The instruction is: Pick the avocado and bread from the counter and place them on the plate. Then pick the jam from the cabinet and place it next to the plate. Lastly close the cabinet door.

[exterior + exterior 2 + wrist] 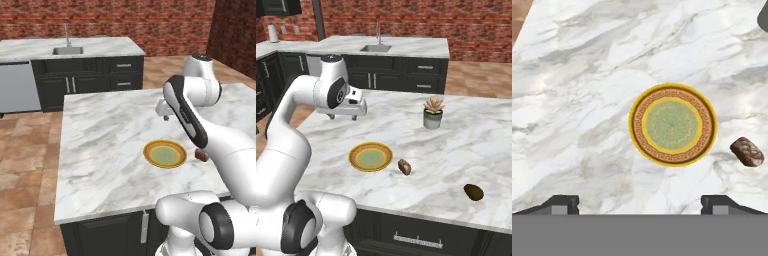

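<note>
marble, white-grey and veined, makes up the broad slab tabletop (466, 145), set over dark drawer fronts with slim silver handles. on it sits the plate (672, 124), a round shallow dish with a glossy yellow-orange rim, a brown patterned band inside that, and a flat pale green centre. just beside the plate, apart from its rim, lies the bread (747, 151), a small blocky brown chunk with a mottled crust. the avocado (473, 192) rests well apart from both, a smooth dark oval lump near the tabletop's front edge. a grey pot with a spiky plant (433, 112) stands upright farther back. the hand (343, 116) hovers above the bare marble near the plate, its two dark finger tips spread wide with nothing between them. behind, a brick wall rises over a second marble counter with a steel sink (68, 50).
</note>
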